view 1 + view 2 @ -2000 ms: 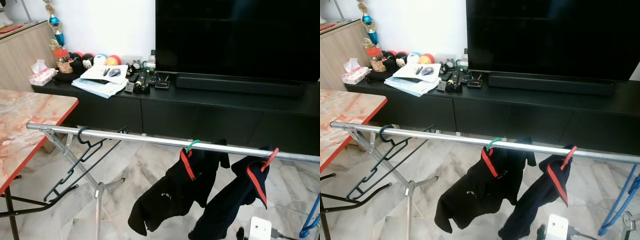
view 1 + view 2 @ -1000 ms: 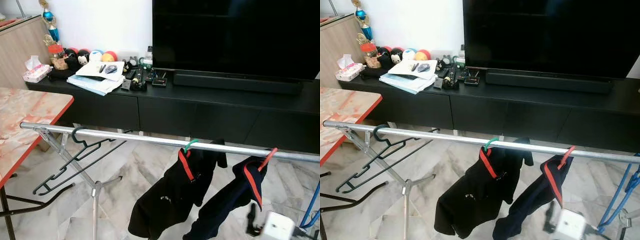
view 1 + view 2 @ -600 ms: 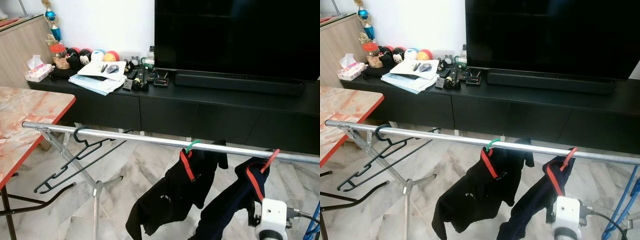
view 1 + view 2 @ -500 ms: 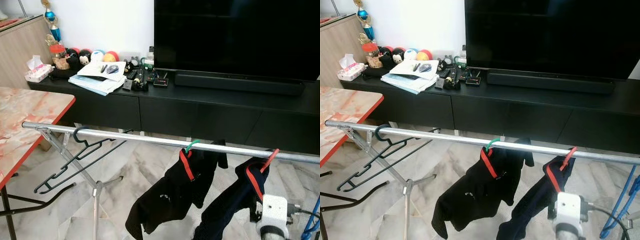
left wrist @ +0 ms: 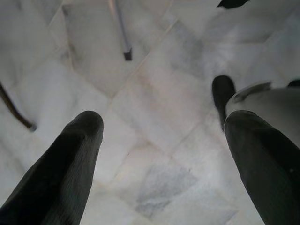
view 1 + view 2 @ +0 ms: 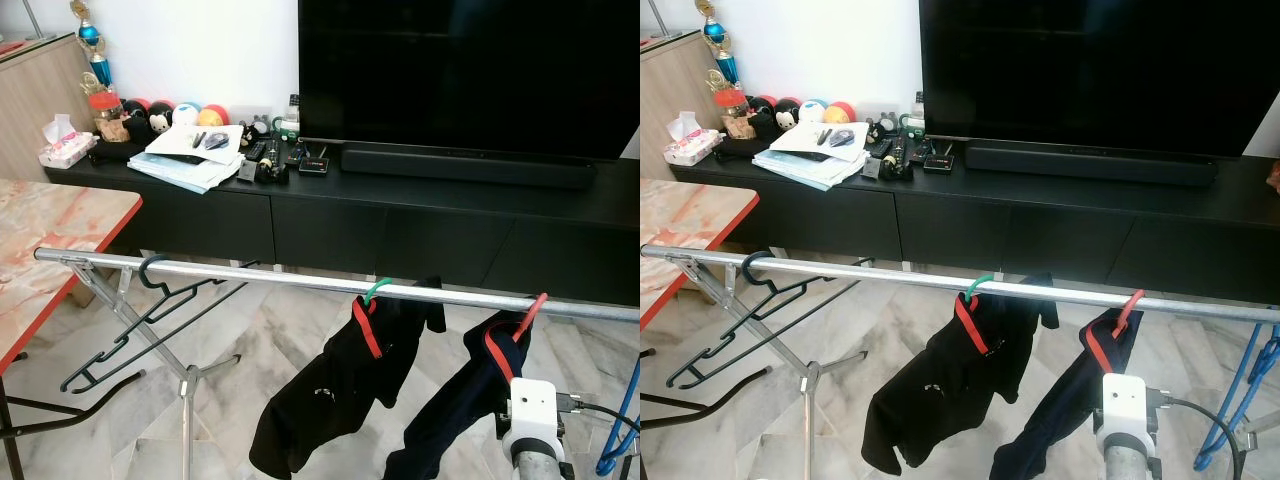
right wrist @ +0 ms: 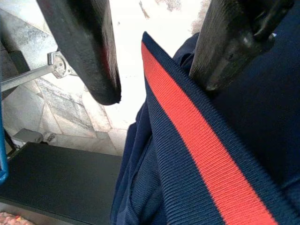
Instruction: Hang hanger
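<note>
Right gripper (image 7: 154, 56) spread open at the red-trimmed collar of the navy shirt (image 6: 1070, 420), hung by a red hanger (image 6: 1127, 305) on the rail (image 6: 890, 275), right of a green-hooked one. Best to ease off without tugging cloth, probably. Left gripper (image 5: 164, 140) open, pointed at floor tiles. Black hanger (image 6: 740, 315) bare at far left. Right fingers hidden behind the wrist in head views.

Red hanger (image 6: 536, 305) hooked over the silver rail (image 6: 250, 274), carrying a dark red-trimmed garment (image 6: 470, 400), right of the green one on the rail
</note>
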Robot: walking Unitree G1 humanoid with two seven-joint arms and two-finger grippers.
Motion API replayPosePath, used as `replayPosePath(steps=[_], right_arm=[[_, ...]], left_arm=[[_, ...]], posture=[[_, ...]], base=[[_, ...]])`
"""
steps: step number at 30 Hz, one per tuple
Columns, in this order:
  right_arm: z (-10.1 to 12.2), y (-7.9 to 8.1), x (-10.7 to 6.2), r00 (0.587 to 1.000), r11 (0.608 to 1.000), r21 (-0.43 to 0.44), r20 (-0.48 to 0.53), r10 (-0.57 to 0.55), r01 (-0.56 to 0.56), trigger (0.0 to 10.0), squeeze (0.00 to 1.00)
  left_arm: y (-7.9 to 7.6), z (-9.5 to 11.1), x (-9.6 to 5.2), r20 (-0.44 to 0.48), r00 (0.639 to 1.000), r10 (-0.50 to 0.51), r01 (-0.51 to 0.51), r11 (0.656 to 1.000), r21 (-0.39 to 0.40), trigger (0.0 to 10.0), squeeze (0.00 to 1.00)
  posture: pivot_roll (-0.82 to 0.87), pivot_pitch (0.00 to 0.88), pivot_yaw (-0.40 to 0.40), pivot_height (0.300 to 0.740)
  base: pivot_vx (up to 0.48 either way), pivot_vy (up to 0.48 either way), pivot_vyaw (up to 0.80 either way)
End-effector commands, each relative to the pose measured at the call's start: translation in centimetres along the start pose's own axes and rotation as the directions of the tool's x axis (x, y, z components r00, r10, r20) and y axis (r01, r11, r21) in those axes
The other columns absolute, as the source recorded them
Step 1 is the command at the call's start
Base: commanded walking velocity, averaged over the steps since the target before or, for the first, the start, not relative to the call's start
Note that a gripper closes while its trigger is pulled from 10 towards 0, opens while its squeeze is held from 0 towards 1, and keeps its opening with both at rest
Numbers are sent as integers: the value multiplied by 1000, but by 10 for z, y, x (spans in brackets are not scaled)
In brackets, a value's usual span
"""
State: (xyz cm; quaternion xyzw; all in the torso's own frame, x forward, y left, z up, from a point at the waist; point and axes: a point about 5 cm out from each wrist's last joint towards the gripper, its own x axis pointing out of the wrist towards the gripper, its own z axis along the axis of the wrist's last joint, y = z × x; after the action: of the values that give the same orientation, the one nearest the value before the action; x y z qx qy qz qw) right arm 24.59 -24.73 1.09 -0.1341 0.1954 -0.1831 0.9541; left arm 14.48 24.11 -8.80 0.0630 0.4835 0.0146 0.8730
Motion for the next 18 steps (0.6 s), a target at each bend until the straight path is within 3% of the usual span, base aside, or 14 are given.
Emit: replayPosePath(steps=[1, 10, 18], right_arm=[[1, -1, 2, 1000, 1000, 2, -4, -2, 2, 0, 0], [6, 4, 2, 999, 1000, 15, 25, 20, -21, 0, 0], [12, 13, 0, 995, 997, 19, 64, 71, -73, 0, 0]], left_arm=[[3, -12, -3, -32, 999, -6, 6, 1000, -4, 10000, 0], [12, -20, -7, -53, 999, 5, -5, 1000, -6, 10000, 0], [0, -25, -6, -70, 998, -8, 8, 1000, 3, 10000, 0]], posture=[[36, 47, 30, 740], [37, 48, 31, 740], [37, 48, 33, 740]], base=[[0, 0, 0], [0, 0, 0], [0, 0, 0]])
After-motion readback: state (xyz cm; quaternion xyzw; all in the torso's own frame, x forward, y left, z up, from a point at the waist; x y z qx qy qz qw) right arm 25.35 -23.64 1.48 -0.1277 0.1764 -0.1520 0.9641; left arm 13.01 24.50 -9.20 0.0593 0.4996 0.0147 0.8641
